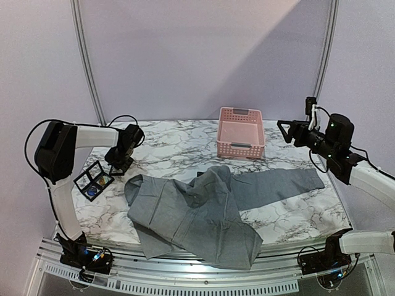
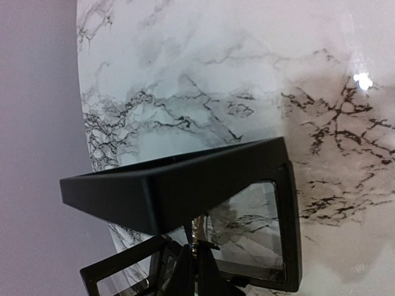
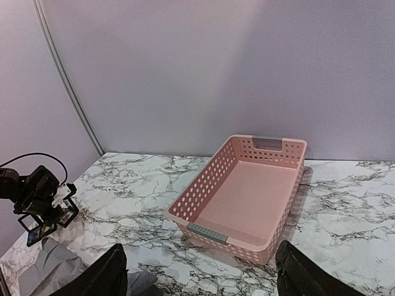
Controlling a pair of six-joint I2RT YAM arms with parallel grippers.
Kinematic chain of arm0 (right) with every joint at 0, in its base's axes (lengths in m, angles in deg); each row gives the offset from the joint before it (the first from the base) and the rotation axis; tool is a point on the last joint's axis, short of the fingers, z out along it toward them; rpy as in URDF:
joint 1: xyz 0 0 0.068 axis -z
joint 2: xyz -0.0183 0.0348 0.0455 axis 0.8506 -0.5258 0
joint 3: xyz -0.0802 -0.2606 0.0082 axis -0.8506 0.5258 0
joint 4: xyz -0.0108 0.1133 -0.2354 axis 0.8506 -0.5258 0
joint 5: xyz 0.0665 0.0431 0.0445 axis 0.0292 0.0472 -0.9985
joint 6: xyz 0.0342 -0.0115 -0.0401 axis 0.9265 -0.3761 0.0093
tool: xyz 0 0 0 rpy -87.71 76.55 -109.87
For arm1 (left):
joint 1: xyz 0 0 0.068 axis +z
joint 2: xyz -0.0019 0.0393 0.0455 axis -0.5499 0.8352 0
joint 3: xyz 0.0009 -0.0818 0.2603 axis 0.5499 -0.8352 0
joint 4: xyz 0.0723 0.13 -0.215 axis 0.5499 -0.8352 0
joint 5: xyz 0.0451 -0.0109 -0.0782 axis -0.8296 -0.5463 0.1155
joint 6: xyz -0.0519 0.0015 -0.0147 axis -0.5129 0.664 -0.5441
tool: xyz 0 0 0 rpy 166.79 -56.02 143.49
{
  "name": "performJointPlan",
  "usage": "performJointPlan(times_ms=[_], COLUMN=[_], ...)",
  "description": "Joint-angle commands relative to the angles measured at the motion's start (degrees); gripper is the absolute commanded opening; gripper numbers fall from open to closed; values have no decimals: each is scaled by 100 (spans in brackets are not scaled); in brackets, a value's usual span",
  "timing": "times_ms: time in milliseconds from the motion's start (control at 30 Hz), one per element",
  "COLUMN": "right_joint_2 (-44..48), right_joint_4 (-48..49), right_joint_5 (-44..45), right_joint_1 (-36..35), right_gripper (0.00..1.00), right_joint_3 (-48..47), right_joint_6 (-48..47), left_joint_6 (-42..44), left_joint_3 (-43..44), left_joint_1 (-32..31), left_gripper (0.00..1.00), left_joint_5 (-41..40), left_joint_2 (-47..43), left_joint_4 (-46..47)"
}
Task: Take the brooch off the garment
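Note:
The grey garment (image 1: 197, 209) lies crumpled across the middle and front of the marble table; a corner of it also shows in the right wrist view (image 3: 49, 270). My left gripper (image 1: 118, 161) is low at the table's left, right by an open black display case (image 1: 94, 180). In the left wrist view the gripper (image 2: 197, 268) is shut on a small sparkling brooch (image 2: 197, 237), held upright just inside the case's raised black frame (image 2: 179, 185). My right gripper (image 1: 285, 129) is raised at the far right, open and empty (image 3: 200, 287), apart from the garment.
A pink perforated basket (image 1: 241, 132) stands at the back centre, and its rim also shows in the right wrist view (image 3: 210, 231). A garment sleeve (image 1: 284, 182) stretches right. Bare marble (image 2: 203, 68) lies beyond the case, with the table's left edge close by.

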Motion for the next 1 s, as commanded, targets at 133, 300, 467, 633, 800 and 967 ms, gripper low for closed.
performJointPlan(times_ms=[133,300,467,633,800,967], right_joint_2=[111,85,96,117,116,78], right_joint_4=[57,62,44,18,9,-12], right_joint_5=[102,91,144,186,213,258], right_joint_1=[28,25,28,29,33,30], right_gripper=[82,82,82,82,82,86], right_joint_3=[163,160,153,153,161,153], right_joint_6=[123,131,133,131,146,125], left_joint_6=[32,32,32,32,2,10], left_joint_3=[105,87,48,-86,-189,-370], left_joint_1=[56,46,28,18,17,2], left_gripper=[14,22,30,40,46,46], left_joint_5=[255,422,626,862,1119,1201], left_joint_2=[62,-47,-189,-471,-705,-1005], left_joint_4=[-83,-34,30,143,162,197])
